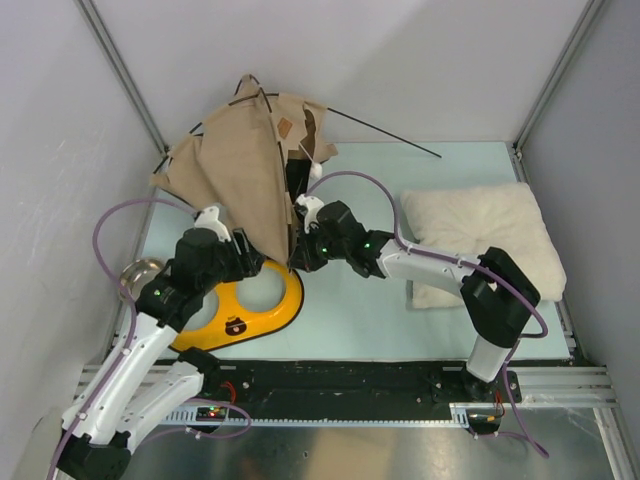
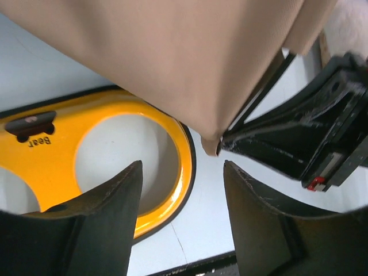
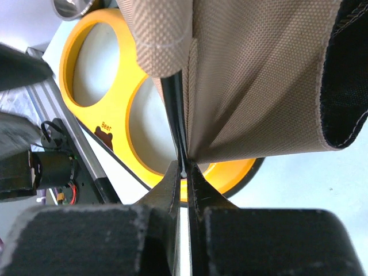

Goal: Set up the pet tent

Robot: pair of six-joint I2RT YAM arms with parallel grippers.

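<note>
The pet tent (image 1: 245, 170) is a tan fabric teepee leaning at the back left, with its lower corner hanging over the yellow feeder. My right gripper (image 3: 184, 167) is shut on a thin black pole (image 3: 175, 109) where it comes out of the tan fabric (image 3: 259, 80). In the top view the right gripper (image 1: 297, 262) sits at the tent's lowest tip. My left gripper (image 2: 182, 167) stands open just below that fabric corner (image 2: 210, 144) with nothing between its fingers. It is close beside the right gripper (image 2: 310, 138). Another black pole (image 1: 385, 132) sticks out to the right of the tent's top.
A yellow double-bowl feeder (image 1: 255, 305) lies under both grippers at the front left. A metal bowl (image 1: 140, 270) sits by the left wall. A cream fluffy pillow (image 1: 480, 235) lies at the right, partly under the right arm. Walls close in on three sides.
</note>
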